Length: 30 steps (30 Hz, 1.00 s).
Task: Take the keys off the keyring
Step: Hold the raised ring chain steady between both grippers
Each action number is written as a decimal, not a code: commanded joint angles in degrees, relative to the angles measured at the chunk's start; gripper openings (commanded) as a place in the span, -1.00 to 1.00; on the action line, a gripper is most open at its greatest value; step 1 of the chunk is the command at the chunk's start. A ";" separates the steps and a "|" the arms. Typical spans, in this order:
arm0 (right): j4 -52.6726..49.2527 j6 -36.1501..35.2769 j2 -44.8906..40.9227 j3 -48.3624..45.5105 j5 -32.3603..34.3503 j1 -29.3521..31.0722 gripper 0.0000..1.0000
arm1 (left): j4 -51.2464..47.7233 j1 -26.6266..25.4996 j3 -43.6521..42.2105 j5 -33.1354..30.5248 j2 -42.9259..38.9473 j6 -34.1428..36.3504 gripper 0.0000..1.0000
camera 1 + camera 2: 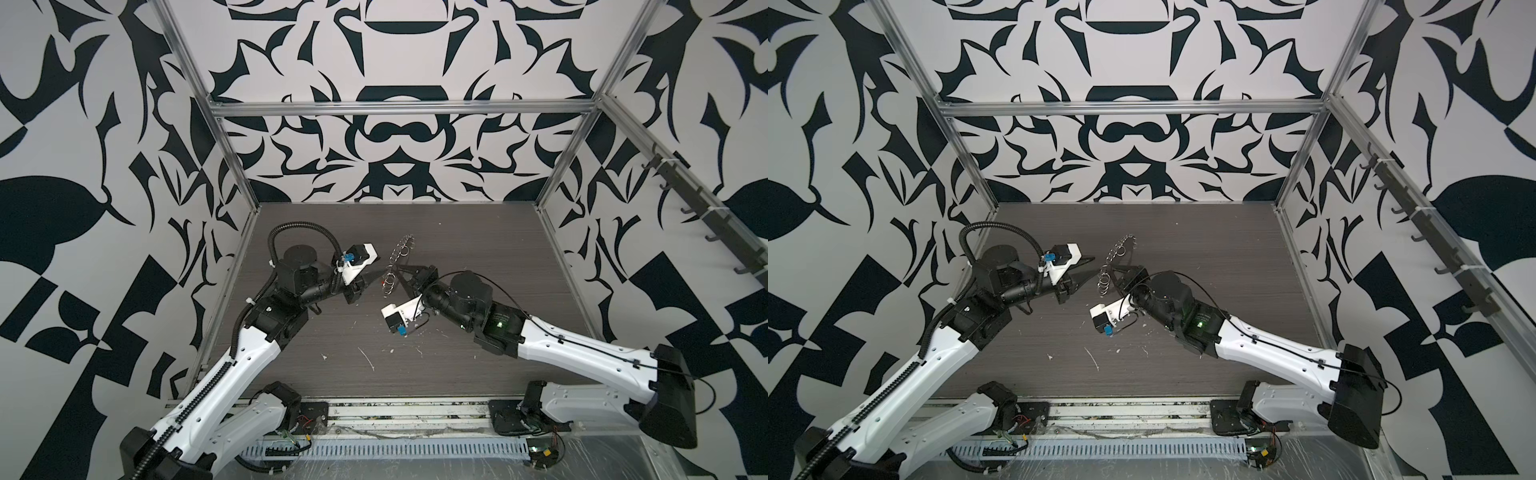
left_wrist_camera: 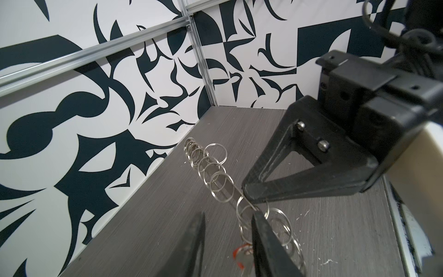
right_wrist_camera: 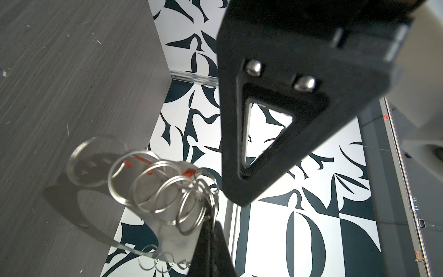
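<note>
Keys (image 2: 244, 258): one silvery key with a red patch at its head shows in the left wrist view. It hangs at one end of the keyring chain (image 2: 217, 178), a string of linked steel split rings. How many keys are there is unclear. Any stamp or lettering on the key is too blurred to read.

Right gripper (image 2: 249, 193): clenched on a ring partway along the chain, holding it off the grey wood-grain table (image 1: 478, 249). Rings trail off on both sides of the grip. Whether the far end touches the table cannot be told.

Left gripper (image 2: 227, 239): jaws parted, nothing pinched between them. One of its fingers (image 2: 268, 239) lies just beside the rings near the key, possibly touching them.

In a top view the two grippers meet tip to tip at mid-table, with the chain (image 1: 1113, 262) between them. White flecks (image 1: 368, 359) are scattered on the near part of the table.
</note>
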 commanded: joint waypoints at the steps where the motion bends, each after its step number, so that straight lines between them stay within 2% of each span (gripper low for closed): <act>1: 3.35 0.23 -1.48 3.66 0.90 0.34 -1.00 | -0.16 0.02 1.05 1.23 -0.73 -0.90 -0.27; 11: 3.26 0.25 -1.50 3.84 0.57 0.34 -1.00 | -1.28 0.01 1.13 1.48 0.45 -1.11 -0.29; 20: 2.91 -0.07 -1.83 3.75 0.32 0.34 -1.00 | -1.96 0.03 1.84 0.04 0.96 -1.29 -0.58; 30: 3.33 0.06 -2.09 3.58 0.13 0.34 -1.00 | -2.01 -0.02 2.28 0.89 1.64 -1.77 -0.61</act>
